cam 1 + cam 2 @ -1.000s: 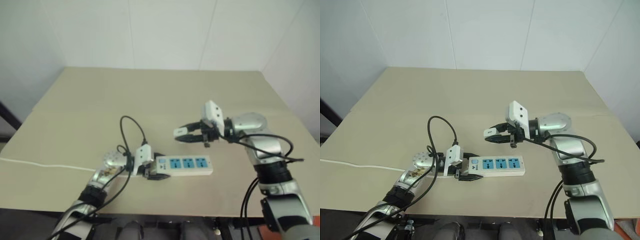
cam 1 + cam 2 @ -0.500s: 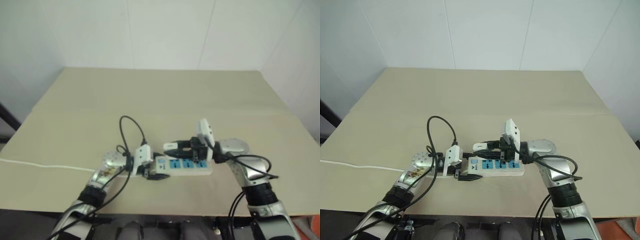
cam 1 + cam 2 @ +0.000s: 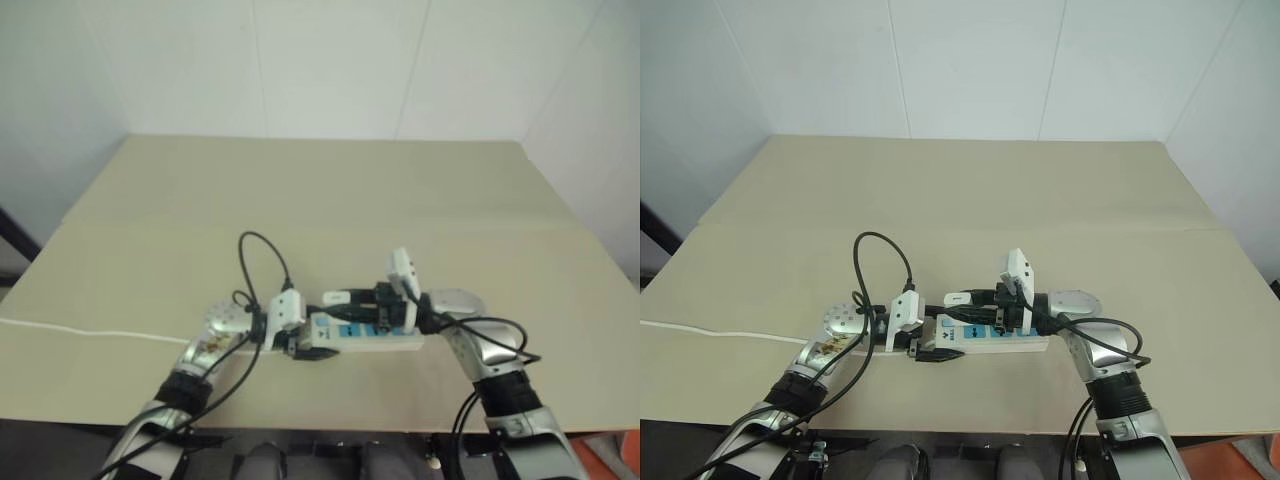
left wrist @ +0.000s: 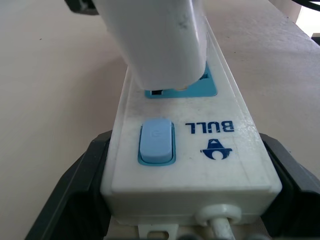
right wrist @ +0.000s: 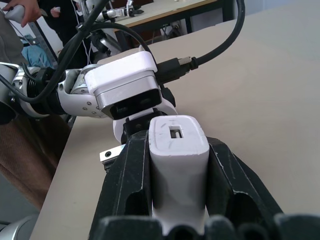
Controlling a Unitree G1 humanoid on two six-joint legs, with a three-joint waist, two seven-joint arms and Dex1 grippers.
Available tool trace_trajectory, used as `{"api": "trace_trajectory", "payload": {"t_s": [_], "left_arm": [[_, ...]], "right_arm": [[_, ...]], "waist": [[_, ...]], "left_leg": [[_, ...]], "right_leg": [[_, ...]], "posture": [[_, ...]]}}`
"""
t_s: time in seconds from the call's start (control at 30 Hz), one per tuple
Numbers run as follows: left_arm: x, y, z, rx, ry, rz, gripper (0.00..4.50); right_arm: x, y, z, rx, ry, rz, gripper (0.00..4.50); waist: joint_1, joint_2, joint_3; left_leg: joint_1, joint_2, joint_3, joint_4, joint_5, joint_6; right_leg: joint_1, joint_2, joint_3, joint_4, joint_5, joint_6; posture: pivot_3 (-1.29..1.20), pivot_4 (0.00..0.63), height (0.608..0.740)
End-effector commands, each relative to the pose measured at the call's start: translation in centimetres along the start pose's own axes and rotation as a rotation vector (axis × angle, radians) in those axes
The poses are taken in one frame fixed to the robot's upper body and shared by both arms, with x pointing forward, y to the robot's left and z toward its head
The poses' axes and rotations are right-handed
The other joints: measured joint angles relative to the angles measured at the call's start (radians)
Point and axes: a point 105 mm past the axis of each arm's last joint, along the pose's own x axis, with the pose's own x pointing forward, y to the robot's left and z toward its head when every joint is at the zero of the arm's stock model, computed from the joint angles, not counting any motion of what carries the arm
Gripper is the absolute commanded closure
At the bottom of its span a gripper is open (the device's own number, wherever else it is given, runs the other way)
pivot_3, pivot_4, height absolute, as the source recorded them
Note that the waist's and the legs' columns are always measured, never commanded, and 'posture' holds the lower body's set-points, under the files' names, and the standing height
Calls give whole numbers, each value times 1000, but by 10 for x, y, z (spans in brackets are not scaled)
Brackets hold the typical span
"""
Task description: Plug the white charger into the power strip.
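Insertion step: right fingers (image 5: 220, 175) clamp the small white plastic block charger (image 4: 160, 45) at the first blue socket; left fingers (image 4: 75, 200) grip the long white power strip (image 4: 200, 150). Next: press squarely in.

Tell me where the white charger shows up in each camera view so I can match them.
Left eye: white charger, low centre, over the power strip.
Right eye: low centre, same spot.
Left wrist: top centre, over the first blue socket.
Right wrist: bottom centre, between the right gripper fingers.
Shared landmark in all but the right wrist view: the power strip.
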Motion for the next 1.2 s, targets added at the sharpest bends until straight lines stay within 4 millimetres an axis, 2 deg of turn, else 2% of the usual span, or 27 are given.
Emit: {"api": "trace_trajectory", "payload": {"t_s": [0.03, 0.53, 0.83, 1.2], "left_arm": [[1, -8, -12, -20, 50, -31, 1159], [2, -11, -11, -27, 43, -38, 1159], [1, -12, -13, -35, 47, -40, 1159], [2, -12, -12, -43, 45, -46, 1159]], "right_arm": [[-2, -5, 12, -56, -28, -14, 3334], [-9, -14, 6, -68, -1, -50, 3334], [-12, -10, 3, -58, 7, -39, 3334], [-5, -3, 1, -70, 11, -7, 3334]], "waist": [[0, 0, 0], [-1, 0, 0], [-2, 0, 0], [-2, 0, 0]], "left_leg": [[0, 0, 0, 0, 0, 0], [0, 0, 0, 0, 0, 0], [0, 0, 0, 0, 0, 0], [0, 0, 0, 0, 0, 0]], "right_leg": [[0, 0, 0, 0, 0, 0], [0, 0, 0, 0, 0, 0], [0, 0, 0, 0, 0, 0], [0, 0, 0, -1, 0, 0]], "posture": [[0, 150, 740], [0, 150, 740], [0, 150, 740], [0, 150, 740]]}}
